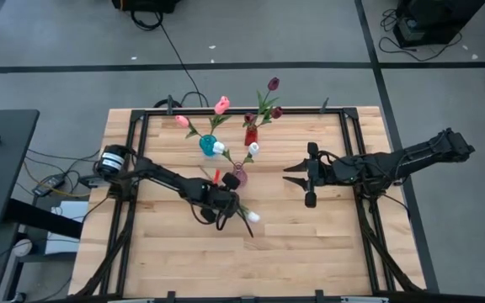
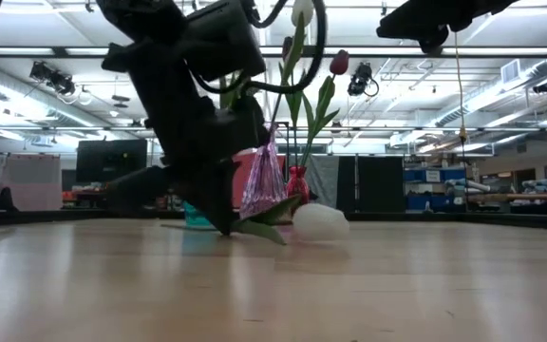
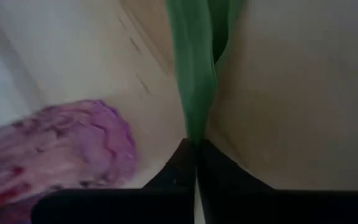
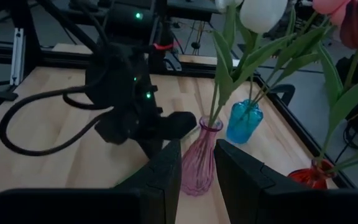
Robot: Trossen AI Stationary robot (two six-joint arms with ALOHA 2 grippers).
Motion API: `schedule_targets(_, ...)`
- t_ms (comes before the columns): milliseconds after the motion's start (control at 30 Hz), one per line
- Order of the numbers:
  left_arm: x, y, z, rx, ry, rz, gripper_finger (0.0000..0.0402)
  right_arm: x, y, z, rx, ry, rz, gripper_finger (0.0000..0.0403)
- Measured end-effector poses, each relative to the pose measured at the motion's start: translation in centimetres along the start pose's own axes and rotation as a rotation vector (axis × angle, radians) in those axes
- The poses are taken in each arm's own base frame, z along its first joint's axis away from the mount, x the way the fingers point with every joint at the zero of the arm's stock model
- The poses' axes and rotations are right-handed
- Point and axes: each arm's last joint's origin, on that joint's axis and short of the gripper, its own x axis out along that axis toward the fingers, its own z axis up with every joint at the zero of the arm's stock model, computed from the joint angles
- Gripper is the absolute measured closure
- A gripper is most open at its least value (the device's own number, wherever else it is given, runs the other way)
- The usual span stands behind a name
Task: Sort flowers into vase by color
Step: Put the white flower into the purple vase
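A white tulip (image 1: 252, 217) lies on the table just near of the pink vase (image 1: 239, 175), its head (image 2: 319, 220) resting on the wood. My left gripper (image 1: 230, 205) is down at the table beside it, shut on its green part. The blue vase (image 1: 207, 145) holds pink tulips (image 1: 221, 105), the red vase (image 1: 249, 135) holds maroon tulips (image 1: 273, 83), and white tulips (image 4: 261, 14) stand in the pink vase (image 4: 197, 163). My right gripper (image 1: 290, 175) hovers open to the right of the pink vase, touching nothing. My left gripper (image 3: 196, 155) pinches the lying white tulip's green leaf or stem (image 3: 194, 127) between its two fingers, which slant down from the table's left. The green part runs straight out ahead of the fingertips. The tulip lies low, with its head on the table (image 2: 319, 220).
The three vases stand close together at the far middle of the table, with tall stems and leaves above them. The pink vase (image 3: 61, 146) is right beside my left gripper. A black frame rail (image 1: 242, 110) runs along the table's far edge. Bare wood (image 1: 310, 244) lies toward the near edge.
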Motion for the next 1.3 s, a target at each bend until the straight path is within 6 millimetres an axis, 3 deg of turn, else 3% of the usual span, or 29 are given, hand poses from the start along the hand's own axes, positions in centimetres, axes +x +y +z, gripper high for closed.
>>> schedule_targets(267, -2.3, -0.9, -2.5, -0.153, -0.084, -0.011, 0.0399, 0.3, 0.0, -0.8, 0.009, 0.002, -0.029, 0.0292)
schedule_targets(467, -5.1, -1.4, -5.0, -0.298, -0.205, 0.048, 0.0400, 0.4, 0.1, -1.4, 0.019, 0.020, -0.033, 0.0292)
schedule_targets(1000, -11.5, -2.6, -11.5, -0.634, -0.526, 0.148, 0.0399, 0.3, -0.2, -0.9, 0.010, -0.028, -0.061, 0.0292)
schedule_targets(1167, -13.3, -2.2, -12.2, -0.716, -0.672, 0.183, 0.0398, 0.4, -0.3, -0.6, 0.010, -0.053, -0.065, 0.0292)
schedule_targets(1300, -13.9, -1.7, -11.5, -0.732, -0.800, 0.165, 0.0398, 1.2, -0.3, -0.6, 0.020, -0.065, 0.001, 0.0292)
